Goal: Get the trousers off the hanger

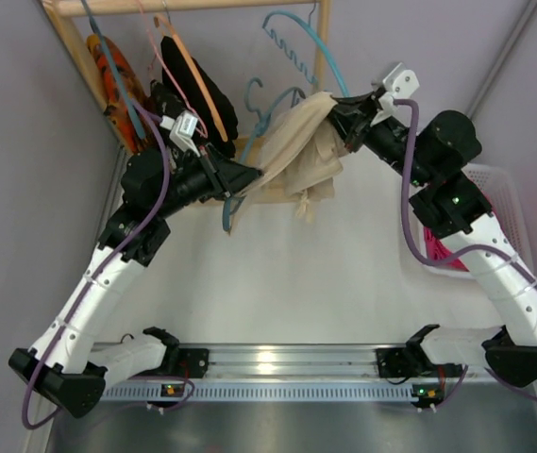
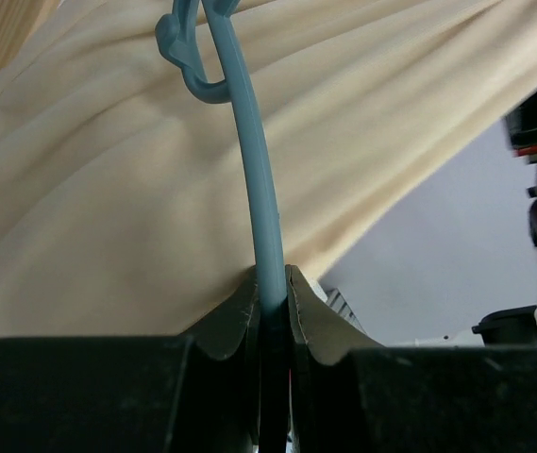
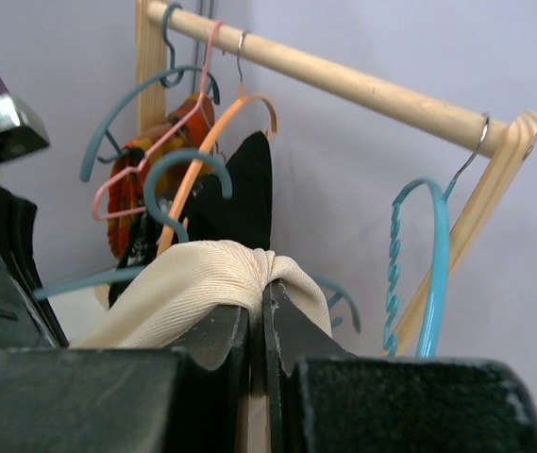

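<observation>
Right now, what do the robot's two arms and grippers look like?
The left arm and right arm have white lower links, bulky black joints and a purple cable alongside. The left gripper and right gripper have matte black, wedge-shaped fingers.

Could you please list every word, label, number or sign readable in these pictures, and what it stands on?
None can be read. The white mount on the left wrist is too small to show any print; the beige trousers and the blue hanger bear none.
</observation>
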You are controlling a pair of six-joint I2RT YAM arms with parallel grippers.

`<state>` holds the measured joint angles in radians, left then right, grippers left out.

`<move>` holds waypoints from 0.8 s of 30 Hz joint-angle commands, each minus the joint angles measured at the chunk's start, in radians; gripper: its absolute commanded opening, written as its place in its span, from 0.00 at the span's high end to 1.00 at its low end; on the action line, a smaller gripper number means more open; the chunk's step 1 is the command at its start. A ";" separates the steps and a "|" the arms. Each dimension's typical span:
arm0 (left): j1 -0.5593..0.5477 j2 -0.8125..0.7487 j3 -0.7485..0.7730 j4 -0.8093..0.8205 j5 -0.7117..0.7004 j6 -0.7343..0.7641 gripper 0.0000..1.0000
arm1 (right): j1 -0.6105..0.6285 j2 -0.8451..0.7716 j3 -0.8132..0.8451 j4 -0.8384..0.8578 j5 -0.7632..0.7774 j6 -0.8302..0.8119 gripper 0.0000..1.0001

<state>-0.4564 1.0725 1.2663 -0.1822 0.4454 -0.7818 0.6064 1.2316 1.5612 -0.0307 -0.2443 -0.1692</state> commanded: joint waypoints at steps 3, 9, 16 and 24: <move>0.002 -0.042 -0.039 0.040 -0.034 0.033 1.00 | -0.005 -0.073 0.109 0.112 -0.013 0.031 1.00; 0.002 -0.057 -0.082 0.013 -0.033 0.053 1.00 | -0.005 -0.095 0.152 0.133 0.014 0.020 1.00; 0.002 -0.071 -0.134 0.012 -0.022 0.061 1.00 | -0.005 -0.142 0.177 0.146 0.077 -0.012 1.00; 0.002 -0.069 -0.159 0.012 -0.004 0.064 1.00 | -0.022 -0.205 0.183 0.175 0.212 -0.096 1.00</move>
<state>-0.4561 1.0199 1.1072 -0.2043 0.4305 -0.7380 0.6029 1.0782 1.6840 0.0143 -0.1127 -0.2100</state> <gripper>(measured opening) 0.162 0.030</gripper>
